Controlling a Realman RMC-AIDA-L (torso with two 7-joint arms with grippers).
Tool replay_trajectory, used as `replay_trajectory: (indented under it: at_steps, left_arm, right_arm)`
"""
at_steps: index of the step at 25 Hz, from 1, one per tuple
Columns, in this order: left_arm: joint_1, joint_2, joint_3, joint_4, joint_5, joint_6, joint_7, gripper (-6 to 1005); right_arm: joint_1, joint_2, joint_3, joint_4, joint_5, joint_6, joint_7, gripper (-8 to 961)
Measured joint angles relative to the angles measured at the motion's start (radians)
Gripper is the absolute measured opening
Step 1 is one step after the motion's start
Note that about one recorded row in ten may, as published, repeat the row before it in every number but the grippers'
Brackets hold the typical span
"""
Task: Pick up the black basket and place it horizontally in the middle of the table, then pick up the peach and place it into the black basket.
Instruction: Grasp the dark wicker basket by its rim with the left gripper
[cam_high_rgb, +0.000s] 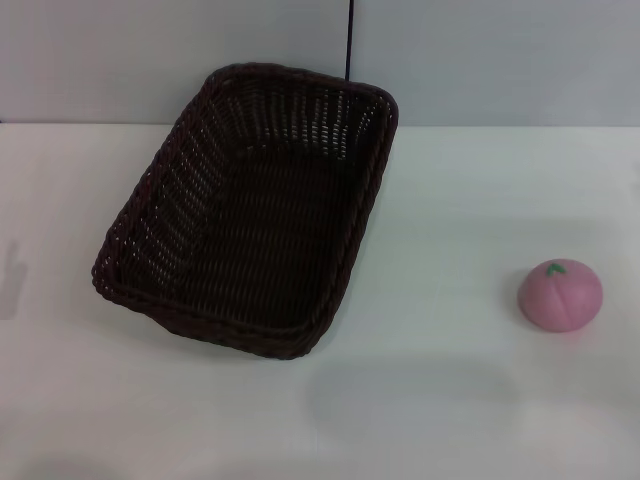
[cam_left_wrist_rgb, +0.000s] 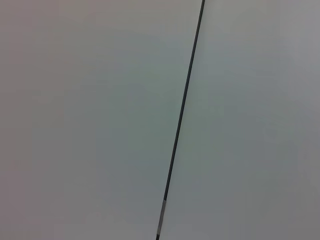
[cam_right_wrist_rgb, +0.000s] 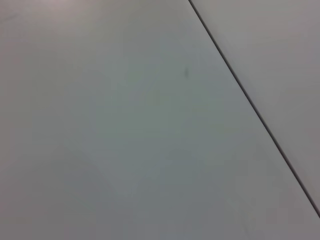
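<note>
On the smooth white table (cam_high_rgb: 450, 400) you have one woven rectangular basket (cam_high_rgb: 250, 200), one round pink peach (cam_high_rgb: 560, 294); gripper states: cannot tell.

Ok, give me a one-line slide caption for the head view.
Empty black basket sits angled left of centre on the white table, pink peach apart at right; no gripper in view.

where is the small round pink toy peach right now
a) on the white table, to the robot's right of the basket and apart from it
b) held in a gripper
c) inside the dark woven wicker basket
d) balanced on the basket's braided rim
a: in the head view the small round pink toy peach sits on the bare white table, well clear of the dark woven wicker basket, and no gripper is in view.
</note>
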Motion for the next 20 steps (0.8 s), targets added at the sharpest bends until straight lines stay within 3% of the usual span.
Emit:
replay_trajectory:
  at_steps: [7, 11, 16, 20]
  left_arm:
    - [0.000, 0.000, 0.008, 0.000, 0.004, 0.001, -0.001, 741]
    - [0.004, 0.007, 0.089, 0.047, 0.004, 0.009, -0.032, 742]
    - [0.051, 0.031, 0.260, 0.292, 0.005, -0.021, -0.261, 742]
    - [0.087, 0.064, 0.342, 0.561, 0.092, -0.174, -0.532, 742]
  right_arm:
    - [-0.003, 0.000, 0.000, 0.000, -0.005, 0.002, 0.000, 768]
    - [-0.010, -0.001, 0.000, 0.000, -0.006, 0.002, 0.000, 768]
    - [-0.020, -0.002, 0.000, -0.005, -0.006, -0.005, 0.001, 768]
    - [-0.029, -0.003, 0.000, -0.019, -0.006, -0.007, 0.004, 768]
